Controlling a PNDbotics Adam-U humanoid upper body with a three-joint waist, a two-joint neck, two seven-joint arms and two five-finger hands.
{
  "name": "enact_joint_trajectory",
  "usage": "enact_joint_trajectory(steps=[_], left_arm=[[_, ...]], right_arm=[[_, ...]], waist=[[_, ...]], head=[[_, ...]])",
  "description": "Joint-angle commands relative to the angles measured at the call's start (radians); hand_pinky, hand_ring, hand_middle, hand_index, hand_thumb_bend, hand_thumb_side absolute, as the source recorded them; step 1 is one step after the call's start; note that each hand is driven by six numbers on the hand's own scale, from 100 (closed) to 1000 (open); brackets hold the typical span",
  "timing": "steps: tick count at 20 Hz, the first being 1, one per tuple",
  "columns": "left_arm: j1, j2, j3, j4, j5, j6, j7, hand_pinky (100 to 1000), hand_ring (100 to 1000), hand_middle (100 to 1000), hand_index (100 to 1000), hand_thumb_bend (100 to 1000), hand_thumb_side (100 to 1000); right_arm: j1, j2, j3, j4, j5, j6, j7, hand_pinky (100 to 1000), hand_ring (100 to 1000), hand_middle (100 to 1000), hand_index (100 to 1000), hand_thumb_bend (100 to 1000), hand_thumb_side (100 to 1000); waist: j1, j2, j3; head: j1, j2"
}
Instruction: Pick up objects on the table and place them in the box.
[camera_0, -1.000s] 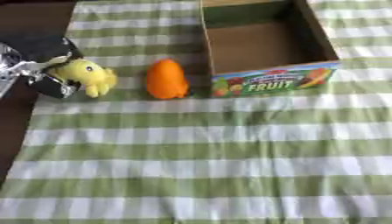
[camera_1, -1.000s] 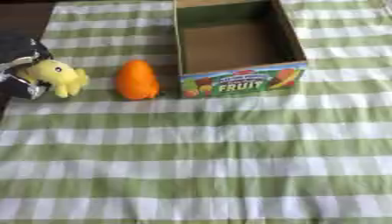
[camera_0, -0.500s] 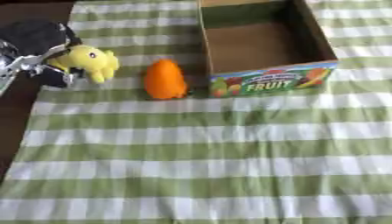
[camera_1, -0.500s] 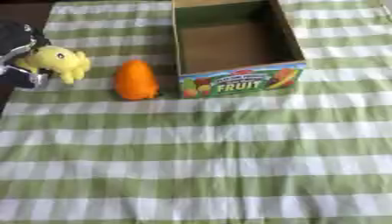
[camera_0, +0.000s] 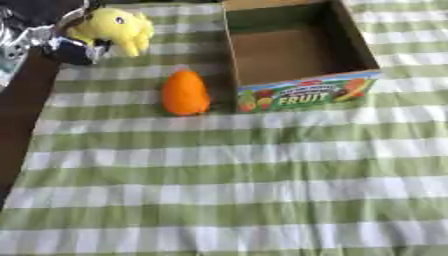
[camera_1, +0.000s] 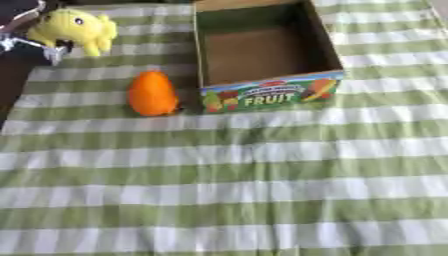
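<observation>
Left hand (camera_0: 61, 42), black and silver, fingers curled round soft yellow plush toy (camera_0: 112, 27), held aloft for carrying. Open brown cardboard fruit box (camera_0: 302, 92) to its right; orange rounded fruit (camera_0: 185, 93) below, between them.

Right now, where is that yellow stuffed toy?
The yellow toy is at the far left, held in the robot's left hand, beyond the orange object and left of the box.

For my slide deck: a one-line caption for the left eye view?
Left hand holds yellow plush toy near empty fruit box; orange object waits on checked cloth.
</observation>
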Motion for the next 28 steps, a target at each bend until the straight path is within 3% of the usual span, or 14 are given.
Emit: enact_joint_trajectory(steps=[1, 10, 15, 20, 28], left_arm=[[-0.060, -0.035, 0.014, 0.009, -0.027, 0.009, 0.016, 392, 539, 489, 581, 100, 339], [-0.160, -0.175, 0.017, 0.084, -0.070, 0.043, 0.071, 410, 541, 491, 581, 100, 335], [-0.206, -0.243, 0.013, 0.139, -0.072, 0.064, 0.111, 418, 543, 495, 584, 100, 332], [-0.252, -0.306, 0.005, 0.223, -0.102, 0.046, 0.143, 426, 547, 496, 585, 100, 328], [-0.273, -0.359, 0.004, 0.344, -0.111, -0.005, 0.195, 442, 558, 505, 594, 100, 320]], right_arm=[[-0.031, -0.007, 0.000, -0.014, -0.012, -0.009, 0.007, 742, 859, 786, 861, 100, 1000], [-0.089, 0.024, 0.017, -0.014, -0.014, -0.023, 0.025, 744, 859, 786, 861, 100, 1000], [-0.108, 0.033, 0.022, -0.014, -0.018, -0.026, 0.029, 744, 858, 785, 861, 100, 1000], [-0.136, 0.043, 0.027, -0.014, -0.022, -0.032, 0.033, 744, 857, 785, 861, 100, 1000], [-0.163, 0.056, 0.031, -0.014, -0.028, -0.038, 0.036, 743, 857, 785, 861, 100, 1000]], waist=[[-0.001, -0.024, -0.009], [0.006, 0.004, -0.050], [0.012, 0.021, -0.078], [0.024, 0.034, -0.118], [0.046, 0.047, -0.161]], head=[[0.001, -0.019], [-0.008, -0.083], [0.023, -0.104], [0.072, -0.109], [0.097, -0.121]])
